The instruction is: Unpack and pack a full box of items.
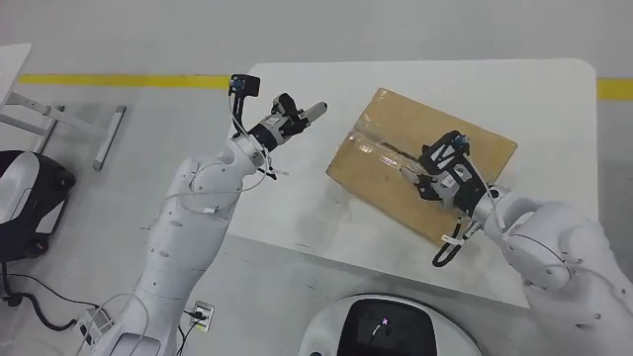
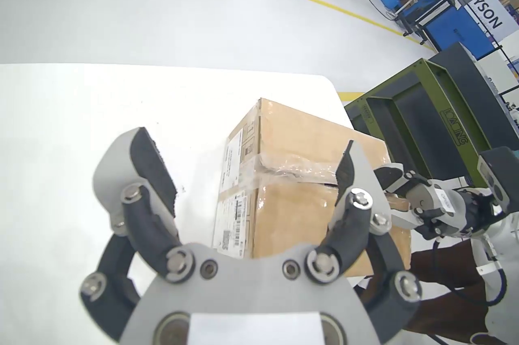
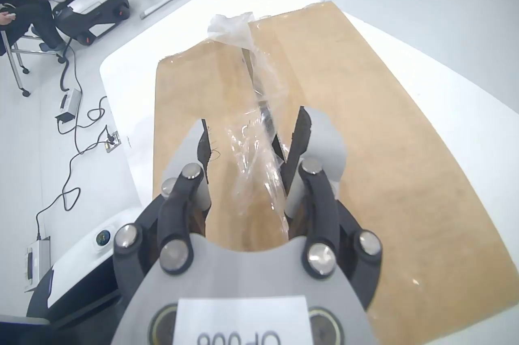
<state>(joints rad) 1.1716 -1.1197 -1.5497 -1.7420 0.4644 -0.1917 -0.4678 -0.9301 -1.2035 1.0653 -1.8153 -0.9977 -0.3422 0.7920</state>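
A closed cardboard box [image 1: 386, 133] lies at an angle in the middle of the white table [image 1: 287, 218]. Clear tape [image 3: 259, 107] along its top seam is crumpled and partly lifted, with a loose bunch at the far end [image 3: 229, 28]. My right gripper [image 3: 253, 123] hovers just over the box top [image 3: 365, 127], open, its fingers either side of the crumpled tape. It also shows over the box in the top view as the right gripper [image 1: 423, 170]. My left gripper [image 2: 247, 148] is open and holds nothing, above the table to the left of the box [image 2: 292, 208], seen from above as the left gripper [image 1: 307, 114].
A green metal cart [image 2: 405, 107] stands off the table's right end beyond the box. Another wheeled machine base [image 1: 25, 203] and a table frame [image 1: 69, 124] stand on the floor to the left. Bare table surface lies left of and in front of the box.
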